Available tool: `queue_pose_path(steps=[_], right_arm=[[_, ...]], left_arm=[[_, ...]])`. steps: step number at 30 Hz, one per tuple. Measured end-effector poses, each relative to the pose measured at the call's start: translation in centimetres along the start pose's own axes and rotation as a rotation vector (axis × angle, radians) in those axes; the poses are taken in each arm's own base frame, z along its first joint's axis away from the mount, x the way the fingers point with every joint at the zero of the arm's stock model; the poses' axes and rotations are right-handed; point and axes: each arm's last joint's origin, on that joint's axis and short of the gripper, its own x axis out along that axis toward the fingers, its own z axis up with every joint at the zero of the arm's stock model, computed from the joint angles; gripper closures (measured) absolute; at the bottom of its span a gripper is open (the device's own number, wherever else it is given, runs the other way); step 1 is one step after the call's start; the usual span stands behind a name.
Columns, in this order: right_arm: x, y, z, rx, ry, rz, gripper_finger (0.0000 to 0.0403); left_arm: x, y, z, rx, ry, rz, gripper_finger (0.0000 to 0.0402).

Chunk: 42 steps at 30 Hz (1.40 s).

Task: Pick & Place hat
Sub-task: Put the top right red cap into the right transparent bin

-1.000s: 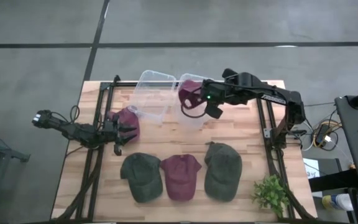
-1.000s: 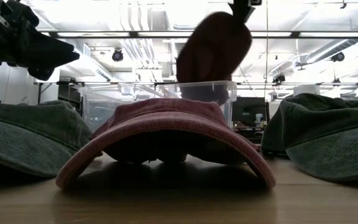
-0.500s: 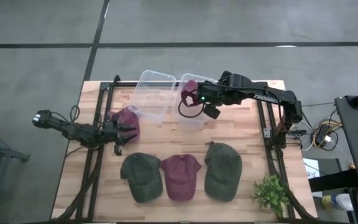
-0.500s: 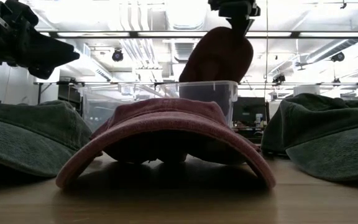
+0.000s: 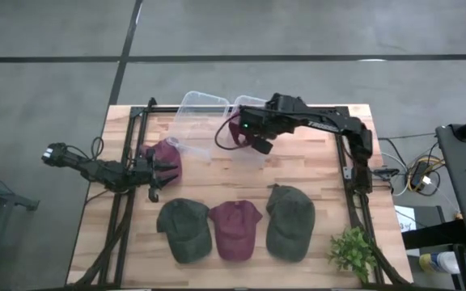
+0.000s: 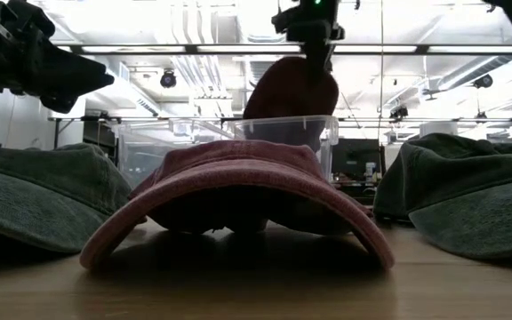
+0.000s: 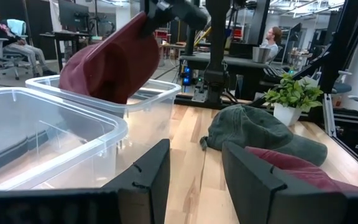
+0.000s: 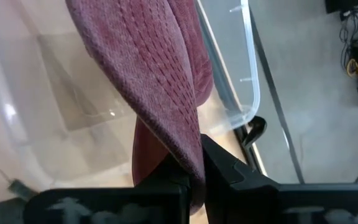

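A maroon hat (image 5: 234,129) hangs from my right gripper (image 5: 245,132), which is shut on it above the right-hand clear bin (image 5: 255,152). In the low view the hat (image 6: 292,93) dips behind the bin's rim (image 6: 283,120). A second clear bin (image 5: 196,120) stands to its left. My left gripper (image 5: 158,170) rests level at the table's left, open with nothing between its fingers (image 7: 149,180). Another maroon hat (image 5: 168,152) lies close beside it. Two green hats (image 5: 183,229) (image 5: 290,221) and a maroon one (image 5: 235,229) lie crown up along the near edge. My right gripper pinches the hat's stitched brim (image 8: 188,146) between its two fingers (image 8: 232,171). They come from above, slanting down. The hat hangs below them, clear of the table, with its lower part inside the bin's opening.
A small potted plant (image 5: 352,252) stands at the near right corner. Black frame rails (image 5: 128,202) run along both sides of the table. Bare wood (image 5: 225,182) lies between the bins and the row of hats.
My right gripper has gone down and toward the table's left, carrying the maroon hat. The hat now hangs lower, over the middle of the right-hand bin, with its bottom below the rim.
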Motion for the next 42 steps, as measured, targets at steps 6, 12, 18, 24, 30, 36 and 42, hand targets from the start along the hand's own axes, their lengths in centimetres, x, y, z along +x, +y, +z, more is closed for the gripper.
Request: queue_pose_path(steps=[6,12,18,24,30,36,42], right_arm=[[1.9,-0.2,1.3,-0.032,0.033,-0.011,0.0391],[3.3,-0.9,1.4,-0.014,0.083,0.025,0.0391],[4.3,-1.0,1.3,-0.014,0.115,0.027,0.0391],[4.8,-1.3,1.2,-0.066,0.129,-0.018,0.0391],[5.3,-1.7,1.1,-0.106,0.139,-0.065,0.039],[5.3,-1.7,1.1,-0.154,0.141,-0.07,0.039],[5.3,-1.7,1.1,-0.153,0.141,-0.072,0.0389]], left_arm=[[0.0,0.0,0.0,-0.008,0.0,0.0,0.0262],[0.0,0.0,0.0,-0.009,0.0,0.0,0.0262],[0.0,0.0,0.0,-0.008,0.0,0.0,0.0262],[0.0,0.0,0.0,-0.008,0.0,0.0,0.0262],[0.0,0.0,0.0,-0.009,0.0,0.0,0.0262],[0.0,0.0,0.0,-0.01,0.0,0.0,0.0262],[0.0,0.0,0.0,-0.011,0.0,0.0,0.0262]])
